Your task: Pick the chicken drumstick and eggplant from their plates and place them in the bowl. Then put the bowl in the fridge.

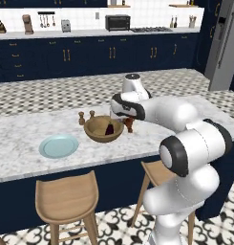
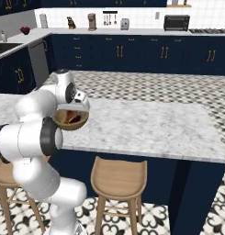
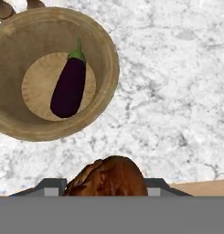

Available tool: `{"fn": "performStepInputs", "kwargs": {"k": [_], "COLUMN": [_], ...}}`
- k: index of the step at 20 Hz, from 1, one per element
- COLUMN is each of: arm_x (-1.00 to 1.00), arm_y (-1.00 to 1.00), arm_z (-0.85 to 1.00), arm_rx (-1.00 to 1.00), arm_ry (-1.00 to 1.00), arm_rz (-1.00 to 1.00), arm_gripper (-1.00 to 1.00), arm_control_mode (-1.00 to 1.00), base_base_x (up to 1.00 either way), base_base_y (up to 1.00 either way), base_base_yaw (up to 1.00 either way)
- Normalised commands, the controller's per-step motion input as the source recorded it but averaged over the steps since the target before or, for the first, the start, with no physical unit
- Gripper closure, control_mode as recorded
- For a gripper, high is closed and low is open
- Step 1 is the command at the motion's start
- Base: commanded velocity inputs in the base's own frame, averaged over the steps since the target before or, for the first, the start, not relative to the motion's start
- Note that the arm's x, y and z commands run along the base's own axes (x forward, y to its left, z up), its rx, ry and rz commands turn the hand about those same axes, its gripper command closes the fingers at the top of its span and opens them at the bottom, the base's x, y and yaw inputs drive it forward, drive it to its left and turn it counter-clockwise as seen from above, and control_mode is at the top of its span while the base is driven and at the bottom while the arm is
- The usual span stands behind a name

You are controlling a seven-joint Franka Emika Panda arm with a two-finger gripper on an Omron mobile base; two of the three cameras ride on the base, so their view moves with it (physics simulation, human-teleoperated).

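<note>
The chicken drumstick [image 3: 109,177], reddish-brown, fills the space between my fingers, and my gripper [image 3: 105,191] is shut on it. It hangs just above the counter, a little right of the wooden bowl [image 1: 103,129] in the left base view. The eggplant [image 3: 69,85] lies in the bottom of the bowl [image 3: 104,55]. The pale blue plate [image 1: 58,146] sits bare to the bowl's left. A strip of a wooden stool [image 3: 202,187] shows beside my fingers. The grey fridge [image 1: 226,43] stands far off at the back right.
Two small wooden shakers [image 1: 86,116] stand just behind the bowl. Wooden stools [image 1: 66,201] line the near side of the marble island [image 2: 146,124]. Navy cabinets and a back counter with appliances run along the far wall.
</note>
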Motion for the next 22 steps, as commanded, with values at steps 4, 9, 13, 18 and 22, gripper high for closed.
{"fn": "performStepInputs", "kwargs": {"k": [4,9,13,18,22], "arm_x": [0.84,0.56,0.45,0.26,0.01], "arm_y": [0.66,0.46,0.17,0.00,0.04], "arm_z": [-0.16,-0.16,-0.29,-0.49,-0.49], "arm_rx": [0.00,0.00,0.01,0.00,0.01], "arm_ry": [0.00,0.00,0.00,0.00,0.00], "arm_rz": [0.00,0.00,0.00,0.00,0.00], "arm_gripper": [1.00,1.00,1.00,1.00,1.00], "arm_control_mode": [-1.00,-1.00,-1.00,-1.00,-1.00], "base_base_x": [0.00,0.00,0.00,0.00,0.00], "base_base_y": [0.00,0.00,0.00,0.00,0.00], "base_base_yaw": [0.00,0.00,0.00,0.00,0.00]}}
